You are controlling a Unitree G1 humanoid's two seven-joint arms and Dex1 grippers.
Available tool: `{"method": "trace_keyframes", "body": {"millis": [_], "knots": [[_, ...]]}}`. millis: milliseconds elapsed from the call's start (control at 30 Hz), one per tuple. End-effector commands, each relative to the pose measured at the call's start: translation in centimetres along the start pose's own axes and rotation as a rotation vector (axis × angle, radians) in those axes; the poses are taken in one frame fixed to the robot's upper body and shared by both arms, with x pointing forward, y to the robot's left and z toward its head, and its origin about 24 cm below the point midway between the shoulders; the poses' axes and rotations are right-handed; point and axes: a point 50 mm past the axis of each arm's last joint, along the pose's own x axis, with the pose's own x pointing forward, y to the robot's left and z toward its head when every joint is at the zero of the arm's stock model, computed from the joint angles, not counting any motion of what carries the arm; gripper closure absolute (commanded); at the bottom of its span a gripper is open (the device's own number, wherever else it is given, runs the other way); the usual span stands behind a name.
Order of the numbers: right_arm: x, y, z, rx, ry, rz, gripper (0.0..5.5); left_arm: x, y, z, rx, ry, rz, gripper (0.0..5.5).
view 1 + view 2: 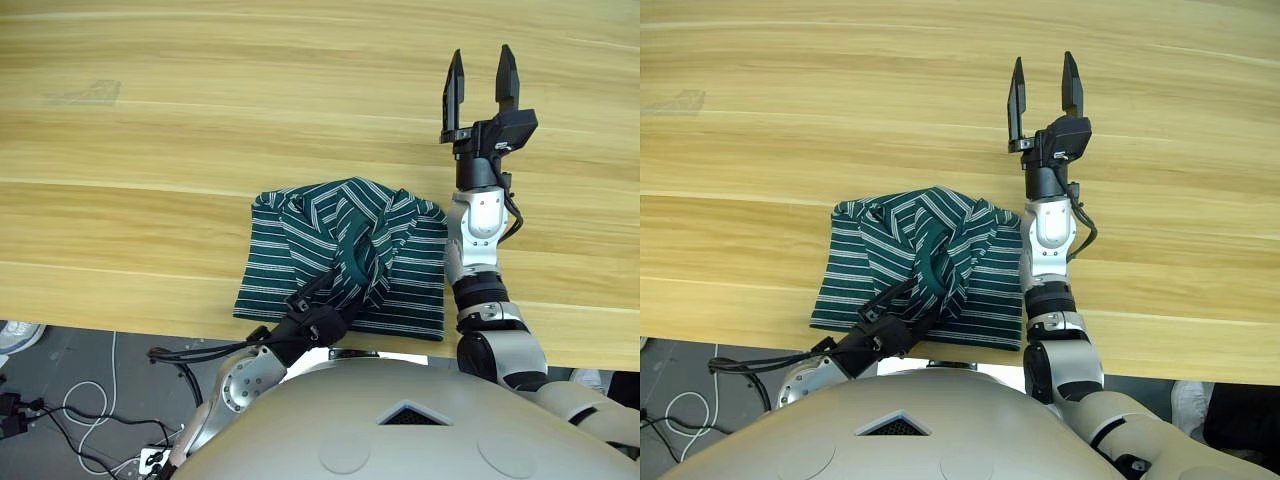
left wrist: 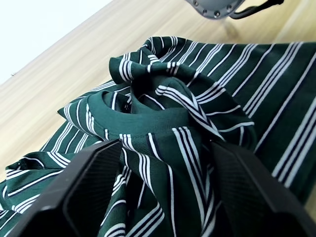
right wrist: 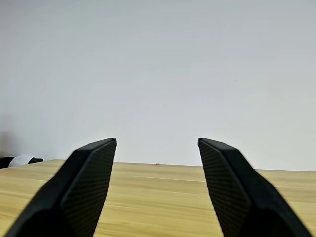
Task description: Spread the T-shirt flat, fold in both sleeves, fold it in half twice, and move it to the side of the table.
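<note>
Evidently, the T-shirt has been folded compactly, though its middle is bunched between the open fingers of the left end effector. The right end effector is held beyond it, partly open and empty. Moving it aside is judged outstanding.

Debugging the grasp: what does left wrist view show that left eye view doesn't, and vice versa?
Left wrist view: collar and fabric of the T-shirt bunched between the left gripper's open fingers, close up. Left eye view: right gripper open over the table, beyond the T-shirt; the T-shirt's whole crumpled outline near the table's front edge. Both: striped T-shirt, left gripper, wooden table.
</note>
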Motion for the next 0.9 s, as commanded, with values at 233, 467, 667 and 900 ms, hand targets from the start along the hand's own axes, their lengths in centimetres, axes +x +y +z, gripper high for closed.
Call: {"method": "trace_keyframes", "body": {"millis": [233, 467, 667, 900], "knots": [[0.2, 0.14, -0.06, -0.001, 0.01, 0.004, 2.44, 0.34, 0.22, 0.0, -0.006, -0.006, 0.03, 2.8], [0.26, 0.19, -0.27, -0.003, 0.02, 0.01, 2.44, 0.47, 0.33, -0.08, -0.011, -0.008, 0.036, 3.9], [0.25, 0.1, -0.35, -0.007, 0.022, 0.01, 2.44, 0.58, 0.2, -0.09, -0.01, -0.012, 0.031, 4.9], [0.26, 0.08, -0.38, -0.009, 0.022, 0.011, 2.44, 0.62, 0.16, -0.13, -0.007, -0.013, 0.033, 5.48]]}}
